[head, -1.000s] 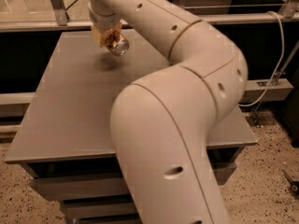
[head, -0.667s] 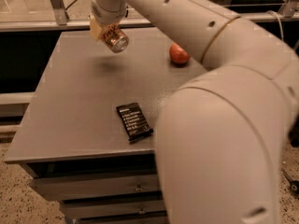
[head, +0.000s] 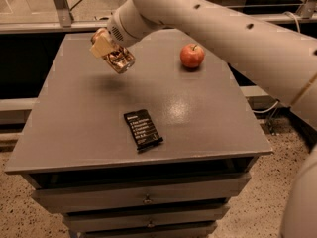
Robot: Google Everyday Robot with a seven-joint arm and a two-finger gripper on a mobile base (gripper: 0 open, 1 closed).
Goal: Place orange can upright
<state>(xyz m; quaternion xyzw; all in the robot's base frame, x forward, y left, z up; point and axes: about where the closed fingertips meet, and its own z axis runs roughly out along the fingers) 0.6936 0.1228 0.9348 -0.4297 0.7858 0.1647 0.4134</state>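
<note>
My gripper (head: 110, 49) hangs above the far left part of the grey table (head: 74, 113), at the end of the white arm that reaches in from the upper right. It is shut on the orange can (head: 120, 60), which is tilted with its shiny silver end pointing down and to the right. The can is held clear above the tabletop; its shadow falls on the surface just below it. The gripper's fingers (head: 100, 46) cover much of the can's label.
A red apple (head: 192, 56) stands on the table's far right. A black packet (head: 142, 129) lies flat near the front middle. Drawers (head: 143, 200) sit under the tabletop. A cable (head: 265, 108) runs along the floor to the right.
The arm has swung up and to the right, uncovering the table, the apple and the black packet. The gripper still holds the can over the far left of the table.
</note>
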